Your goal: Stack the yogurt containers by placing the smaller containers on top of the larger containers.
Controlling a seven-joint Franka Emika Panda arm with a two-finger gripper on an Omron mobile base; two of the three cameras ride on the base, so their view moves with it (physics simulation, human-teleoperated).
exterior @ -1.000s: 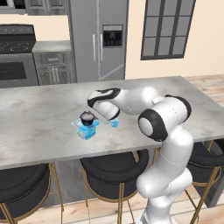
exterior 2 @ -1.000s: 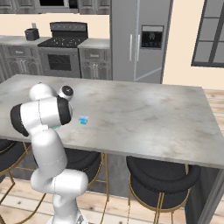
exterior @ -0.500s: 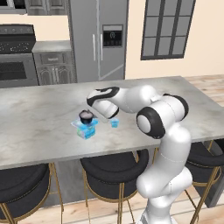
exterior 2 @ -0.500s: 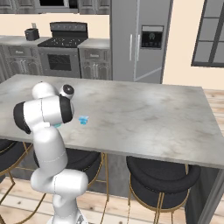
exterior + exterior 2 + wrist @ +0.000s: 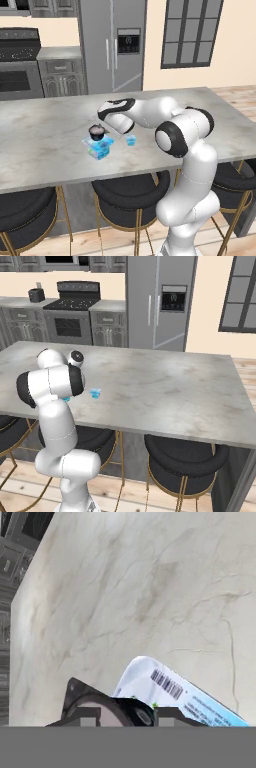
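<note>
Gripper (image 5: 98, 131), at the end of the white arm (image 5: 150, 112), clenched on the small black round cup (image 5: 96, 132) with the pale top; in the hand view the two finger tips (image 5: 89, 718) flank the cup (image 5: 107, 709) at the lower edge. The cup sits directly over the blue boxy pack (image 5: 98, 147); whether it touches the pack's top cannot be told. The pack rests on the grey marble counter (image 5: 45, 130), its whitish barcoded top (image 5: 170, 689) showing beside the cup. Tiny light-blue cup (image 5: 131, 140) on the counter just beside the pack, apart from it, also seen from the right (image 5: 95, 393). Dark stools (image 5: 131, 190) stand below the counter's near edge
</note>
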